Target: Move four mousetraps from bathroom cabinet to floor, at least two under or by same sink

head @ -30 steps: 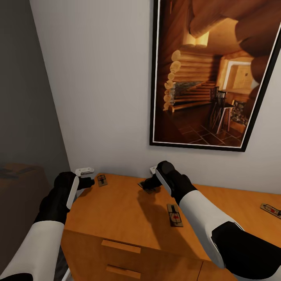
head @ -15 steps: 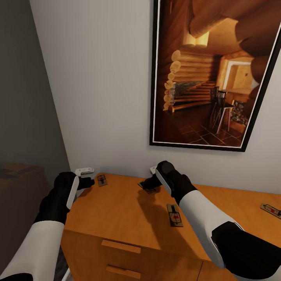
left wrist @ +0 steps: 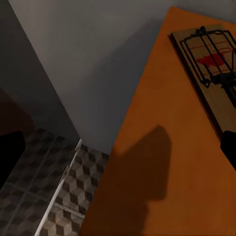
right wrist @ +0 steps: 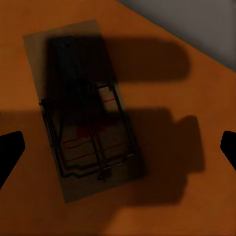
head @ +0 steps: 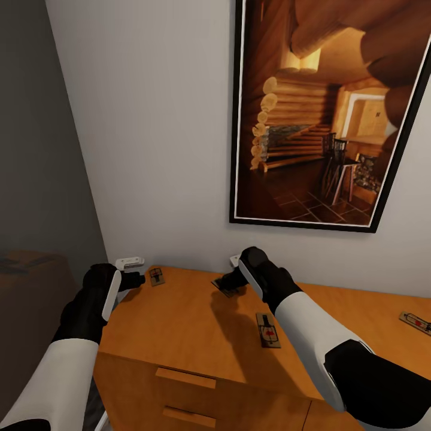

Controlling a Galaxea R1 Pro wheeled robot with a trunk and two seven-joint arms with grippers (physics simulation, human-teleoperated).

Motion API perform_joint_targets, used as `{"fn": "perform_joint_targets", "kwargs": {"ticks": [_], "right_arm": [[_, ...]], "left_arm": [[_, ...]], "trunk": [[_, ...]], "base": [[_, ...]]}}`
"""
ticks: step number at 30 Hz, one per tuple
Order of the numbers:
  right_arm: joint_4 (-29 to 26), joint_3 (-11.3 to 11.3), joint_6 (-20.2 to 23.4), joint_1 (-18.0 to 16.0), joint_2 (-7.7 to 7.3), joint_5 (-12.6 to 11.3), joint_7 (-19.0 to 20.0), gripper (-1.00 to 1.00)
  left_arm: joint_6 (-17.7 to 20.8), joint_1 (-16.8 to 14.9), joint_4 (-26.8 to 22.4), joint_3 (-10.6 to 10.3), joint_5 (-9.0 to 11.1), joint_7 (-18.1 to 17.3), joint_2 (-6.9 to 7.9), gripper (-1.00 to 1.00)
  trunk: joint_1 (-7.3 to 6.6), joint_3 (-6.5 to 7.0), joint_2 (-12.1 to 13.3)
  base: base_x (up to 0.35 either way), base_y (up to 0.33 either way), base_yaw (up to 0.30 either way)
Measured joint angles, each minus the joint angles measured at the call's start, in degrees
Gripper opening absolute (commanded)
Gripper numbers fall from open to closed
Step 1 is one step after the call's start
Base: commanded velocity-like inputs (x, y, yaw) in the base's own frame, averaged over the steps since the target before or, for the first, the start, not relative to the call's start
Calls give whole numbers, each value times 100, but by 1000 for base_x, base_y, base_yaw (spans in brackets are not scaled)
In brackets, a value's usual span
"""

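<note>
I am hovering my right gripper (right wrist: 118, 145), fingers spread wide, directly above a mousetrap (right wrist: 81, 108) on the cabinet (head: 179, 323); its short side is lying across my opening.

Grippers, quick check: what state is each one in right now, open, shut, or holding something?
Left gripper: cannot be told; beside the corner mousetrap, holding nothing visible.
Right gripper: open, fingertips spread over a mousetrap on the cabinet, not gripping.

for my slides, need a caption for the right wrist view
Open right gripper poised above a mousetrap on the cabinet top.
</note>
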Motion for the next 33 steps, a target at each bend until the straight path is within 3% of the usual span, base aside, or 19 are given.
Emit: {"fn": "perform_joint_targets", "kwargs": {"ticks": [33], "right_arm": [[-25,26,0,1,0,104,-59,100]], "left_arm": [[0,1,2,0,1,-2,0,100]], "trunk": [[0,0,0]], "base": [[0,0,0]]}}
